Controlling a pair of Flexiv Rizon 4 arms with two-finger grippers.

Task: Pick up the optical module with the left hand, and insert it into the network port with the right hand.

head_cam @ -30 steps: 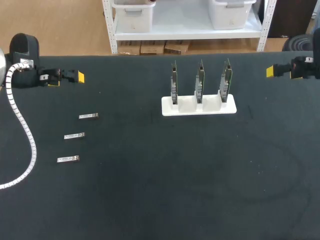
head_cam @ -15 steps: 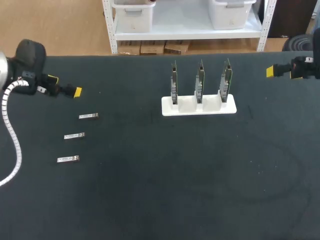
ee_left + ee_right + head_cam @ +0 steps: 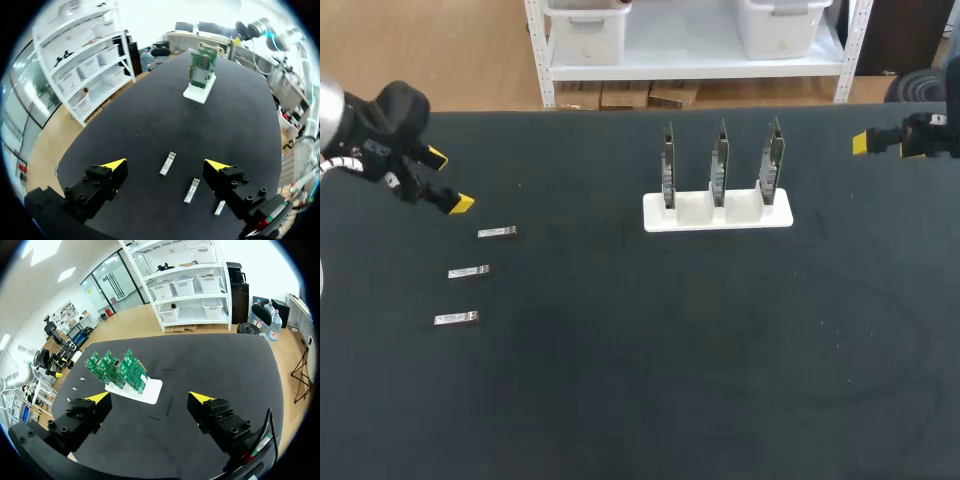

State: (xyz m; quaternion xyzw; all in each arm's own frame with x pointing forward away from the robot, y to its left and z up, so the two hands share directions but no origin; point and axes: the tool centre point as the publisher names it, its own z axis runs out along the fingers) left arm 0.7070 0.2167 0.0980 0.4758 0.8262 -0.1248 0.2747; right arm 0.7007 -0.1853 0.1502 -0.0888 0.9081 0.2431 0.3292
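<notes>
Left fingers (image 3: 460,204) swung toward optical modules (image 3: 497,232), spread wide, empty.

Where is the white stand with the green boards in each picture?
Head view: the white stand sits a little right of the table's middle, toward the far edge.
Left wrist view: the white stand is far ahead of the left gripper, beyond the silver modules.
Right wrist view: the white stand is ahead of the right gripper.
Shared landmark: the three green boards standing in it.
</notes>
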